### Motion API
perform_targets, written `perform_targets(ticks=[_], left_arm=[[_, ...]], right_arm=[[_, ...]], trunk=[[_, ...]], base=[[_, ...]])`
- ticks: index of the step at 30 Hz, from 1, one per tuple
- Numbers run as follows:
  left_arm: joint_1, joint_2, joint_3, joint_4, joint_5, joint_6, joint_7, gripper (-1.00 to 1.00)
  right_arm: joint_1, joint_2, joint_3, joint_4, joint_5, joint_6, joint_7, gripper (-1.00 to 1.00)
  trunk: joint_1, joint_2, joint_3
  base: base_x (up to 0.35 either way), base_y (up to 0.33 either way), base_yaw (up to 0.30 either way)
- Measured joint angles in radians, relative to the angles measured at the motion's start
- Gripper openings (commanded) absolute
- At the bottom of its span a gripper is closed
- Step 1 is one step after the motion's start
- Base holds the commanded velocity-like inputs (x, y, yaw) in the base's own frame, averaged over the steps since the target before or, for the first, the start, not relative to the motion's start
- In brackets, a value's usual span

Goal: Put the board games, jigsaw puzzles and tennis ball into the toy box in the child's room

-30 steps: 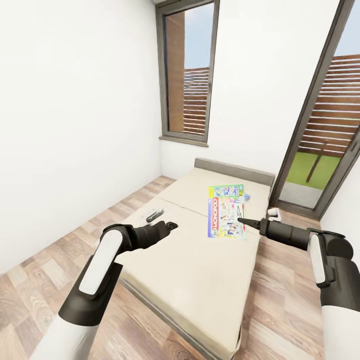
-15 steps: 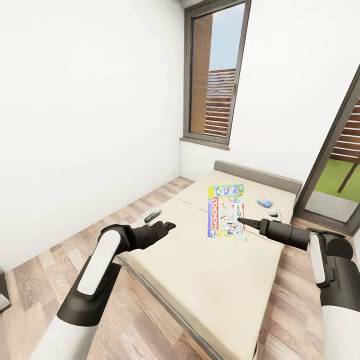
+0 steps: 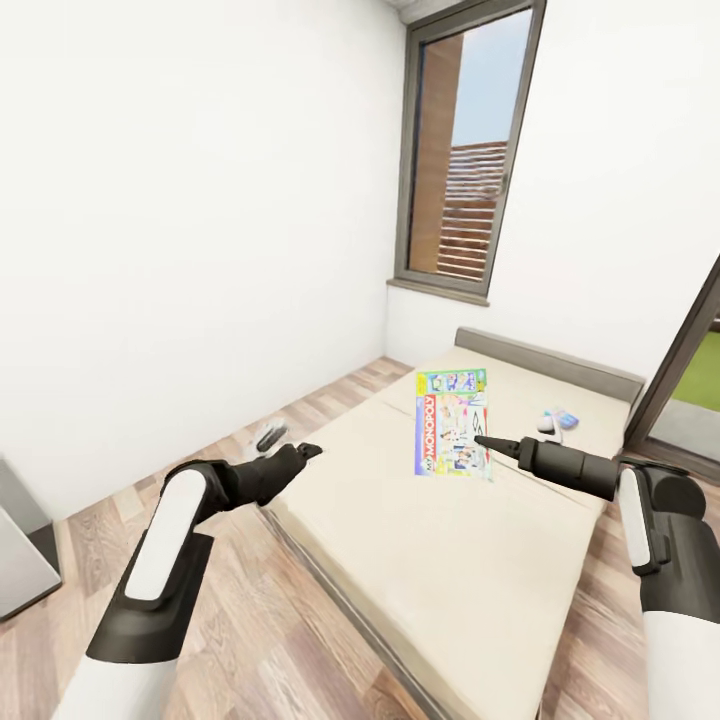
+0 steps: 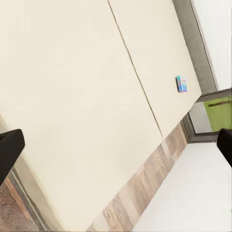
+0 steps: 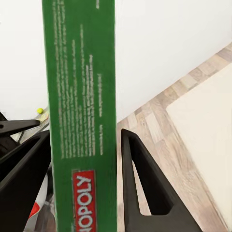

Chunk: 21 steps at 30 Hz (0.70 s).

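My right gripper [image 3: 481, 440] is shut on a Monopoly board game [image 3: 451, 424], a flat colourful box held up on edge above the beige bed [image 3: 470, 560]. In the right wrist view the box's green side [image 5: 82, 121] stands between the two dark fingers [image 5: 140, 179]. My left gripper [image 3: 305, 451] hangs open by the bed's near left corner with nothing in it; its fingertips [image 4: 9, 150] sit far apart in the left wrist view. A tiny yellow-green ball [image 5: 39, 110] shows far off in the right wrist view. The toy box is out of view, and only part of the table shows.
A small blue item [image 3: 562, 414] lies near the bed's far end. A grey cabinet edge [image 3: 20, 545] stands at far left. Tall window and glass door stand behind.
The camera has turned left, so the bed and window sit further right in the picture. The board game stays in my right gripper. My left arm has dropped slightly outward.
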Motion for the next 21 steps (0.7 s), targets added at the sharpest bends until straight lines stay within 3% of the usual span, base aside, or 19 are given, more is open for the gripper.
perform_targets(ticks=[1,6,21], left_arm=[[0.014,0.017,0.038,-0.001,-0.002,0.002,-0.078,1.00],[0.027,0.033,0.057,-0.001,-0.002,0.002,-0.157,1.00],[0.032,0.042,0.066,0.004,-0.003,0.001,-0.208,1.00]], right_arm=[[0.000,0.000,0.000,0.000,0.000,0.000,0.000,-1.00],[0.000,0.000,0.000,0.000,0.000,0.000,0.000,-1.00],[0.000,-0.001,-0.003,-0.001,-0.002,0.000,0.000,-1.00]], trunk=[[0.000,0.000,0.001],[0.000,0.000,0.005],[0.000,0.000,0.018]], base=[[0.000,0.000,0.126],[0.000,0.000,0.126],[0.000,0.000,0.120]])
